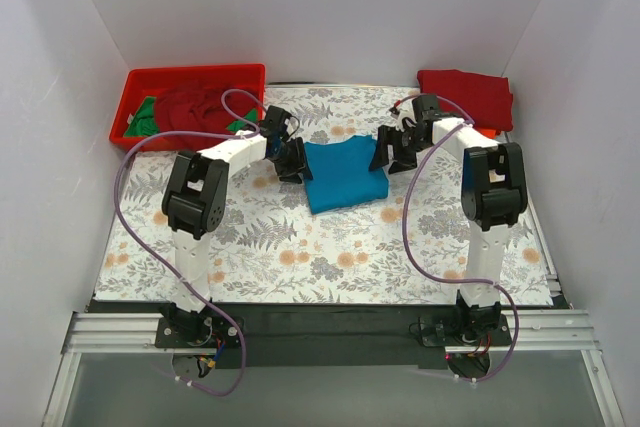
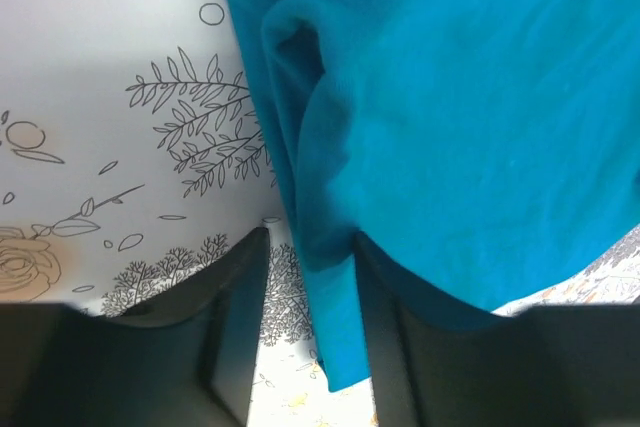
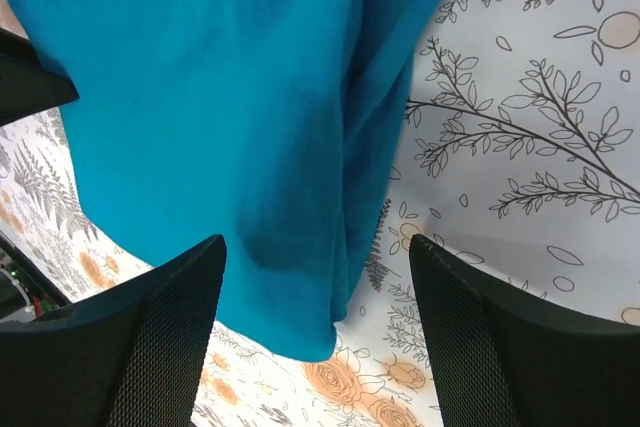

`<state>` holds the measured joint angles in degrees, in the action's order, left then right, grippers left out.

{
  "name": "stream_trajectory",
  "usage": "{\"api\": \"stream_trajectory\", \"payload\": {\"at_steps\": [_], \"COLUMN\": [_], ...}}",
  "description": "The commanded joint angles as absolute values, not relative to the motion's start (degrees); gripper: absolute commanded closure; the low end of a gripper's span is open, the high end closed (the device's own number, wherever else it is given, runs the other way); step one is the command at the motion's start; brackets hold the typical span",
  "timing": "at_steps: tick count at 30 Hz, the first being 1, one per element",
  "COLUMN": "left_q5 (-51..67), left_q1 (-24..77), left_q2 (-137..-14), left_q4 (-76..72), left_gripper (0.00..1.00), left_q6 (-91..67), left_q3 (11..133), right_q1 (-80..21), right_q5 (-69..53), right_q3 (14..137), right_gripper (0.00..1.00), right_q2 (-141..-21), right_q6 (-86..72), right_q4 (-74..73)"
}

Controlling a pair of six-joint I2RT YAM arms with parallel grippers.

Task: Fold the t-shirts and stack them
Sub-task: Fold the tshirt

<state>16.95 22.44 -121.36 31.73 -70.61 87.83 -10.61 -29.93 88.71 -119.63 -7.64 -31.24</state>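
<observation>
Top external: red tray (image 1: 190, 70) with t-shirts (image 1: 195, 105)

Inspected: the left white-linked arm (image 1: 232, 152) and the right white-linked arm (image 1: 483, 247), each with black joint housings and a black base. Thin purple cables (image 1: 118, 192) loop along both. The left end effector (image 1: 291, 160) and right end effector (image 1: 388, 152) are black. The right fingers (image 3: 150, 347) show a fine mesh texture.

The tablecloth (image 1: 300, 257) lies open before the teal shirt (image 1: 345, 179); red tray (image 1: 122, 117) blocks far-left corner.
</observation>
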Motion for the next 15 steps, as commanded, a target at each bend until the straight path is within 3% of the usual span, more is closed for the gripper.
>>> {"api": "stream_trajectory", "payload": {"at_steps": [1, 6, 15], "left_q5": [16.7, 17.4, 17.9], "left_q1": [22.8, 22.8, 23.3], "left_q2": [-122.0, -123.0, -123.6], "left_q4": [31.8, 31.8, 31.8], "left_gripper": [0.65, 0.79, 0.89], "left_q6": [-69.9, -69.6, -69.5], "left_q3": [89.7, 89.7, 89.2], "right_q1": [-10.6, -10.6, -12.5], "right_q5": [-31.4, -31.8, -33.2], "right_q3": [89.4, 89.1, 88.4], "right_gripper": [0.20, 0.20, 0.24], "right_q2": [-120.5, -122.7, -126.1], "right_q6": [-8.1, -8.4, -12.2], "right_q4": [-28.9, -27.8, -23.6]}}
